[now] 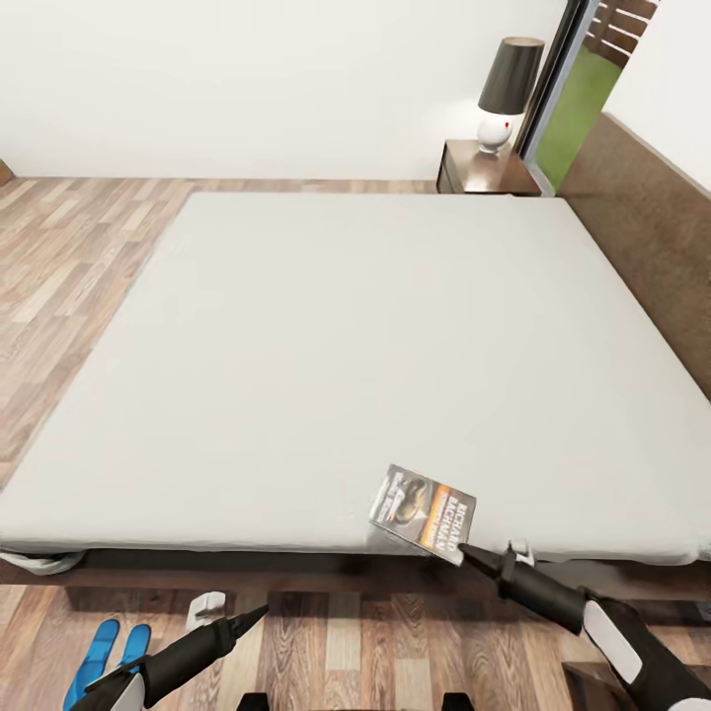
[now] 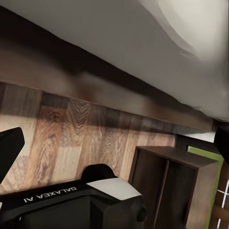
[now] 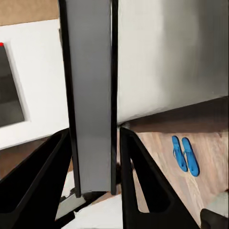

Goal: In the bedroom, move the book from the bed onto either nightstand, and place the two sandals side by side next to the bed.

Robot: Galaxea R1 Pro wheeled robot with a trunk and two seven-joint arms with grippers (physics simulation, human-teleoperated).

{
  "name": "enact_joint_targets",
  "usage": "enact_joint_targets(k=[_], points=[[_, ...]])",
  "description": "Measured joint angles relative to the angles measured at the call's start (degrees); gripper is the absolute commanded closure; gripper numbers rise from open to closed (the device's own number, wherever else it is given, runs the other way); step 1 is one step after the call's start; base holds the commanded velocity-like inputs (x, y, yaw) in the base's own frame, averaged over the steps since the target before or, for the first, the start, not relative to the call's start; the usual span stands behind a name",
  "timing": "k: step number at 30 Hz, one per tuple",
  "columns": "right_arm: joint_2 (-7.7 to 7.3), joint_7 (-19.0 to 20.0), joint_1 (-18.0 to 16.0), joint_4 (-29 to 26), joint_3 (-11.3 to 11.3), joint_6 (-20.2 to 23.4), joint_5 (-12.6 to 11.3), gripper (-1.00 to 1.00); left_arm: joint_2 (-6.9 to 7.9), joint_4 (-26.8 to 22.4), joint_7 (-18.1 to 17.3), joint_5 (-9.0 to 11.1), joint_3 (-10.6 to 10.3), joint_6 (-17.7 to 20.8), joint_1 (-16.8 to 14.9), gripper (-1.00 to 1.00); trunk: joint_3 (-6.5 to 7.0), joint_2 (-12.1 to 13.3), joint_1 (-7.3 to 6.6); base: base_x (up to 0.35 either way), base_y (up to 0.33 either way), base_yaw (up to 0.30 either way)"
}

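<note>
The book (image 1: 425, 512), a thin paperback with an orange band, is held up above the near edge of the light-grey bed (image 1: 326, 336). My right gripper (image 1: 466, 553) is shut on one corner; in the right wrist view the book (image 3: 90, 86) stands edge-on between the black fingers (image 3: 136, 171). Two blue sandals (image 1: 104, 654) lie side by side on the wood floor beside the bed's near left; the right wrist view shows the sandals (image 3: 185, 153) too. My left gripper (image 1: 252, 617) hangs open over the floor just before the bed frame (image 2: 95, 76). A nightstand (image 1: 484, 168) stands at the far headboard corner.
A lamp (image 1: 509, 87) with a dark shade stands on the far nightstand. The brown headboard (image 1: 652, 237) runs along the right. A dark-brown cabinet (image 2: 167, 191) stands near the bed's near corner. A small white object (image 1: 205, 607) lies on the floor by the frame.
</note>
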Motion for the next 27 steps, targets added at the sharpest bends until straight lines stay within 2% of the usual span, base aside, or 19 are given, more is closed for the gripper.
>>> enact_joint_targets(k=[1, 2, 5, 8, 13, 27], points=[[-2.44, 3.20, -0.03, 0.13, -0.10, 0.54, -0.16, 1.00, -0.01, 0.00, -0.01, 0.00, 0.00, 0.00, 0.00, -1.00, 0.18, 0.40, -0.22, 0.000, 0.000, 0.000], [-4.10, 6.06, -0.02, 0.28, -0.08, 0.90, -0.23, 1.00, -0.01, 0.00, -0.02, 0.00, 0.00, 0.00, 0.00, -1.00, 0.36, 0.80, -0.44, 0.000, 0.000, 0.000], [-6.55, 11.51, 0.02, 0.59, -0.06, 1.17, -0.10, 1.00, -0.02, 0.03, -0.03, -0.01, 0.00, -0.01, -0.01, -1.00, 0.90, 2.01, -1.10, 0.000, 0.000, 0.000], [-8.80, 14.66, 0.04, 0.75, 0.03, 1.18, 0.07, 1.00, -0.02, 0.03, -0.03, -0.02, 0.00, -0.01, -0.01, -1.00, 1.44, 3.21, -1.76, 0.000, 0.000, 0.000], [-9.53, 15.41, 0.04, 0.77, 0.08, 1.20, 0.07, 1.00, -0.02, 0.09, -0.03, -0.02, 0.00, -0.01, -0.01, -1.00, 2.34, 5.22, -2.86, 0.000, 0.000, 0.000], [-9.62, 15.43, 0.05, 0.92, 0.26, 0.84, 0.90, 1.00, -0.02, 0.10, 0.60, -0.03, 0.00, -0.04, -0.01, -1.00, 4.85, 10.84, -5.93, 0.000, 0.000, 0.000]])
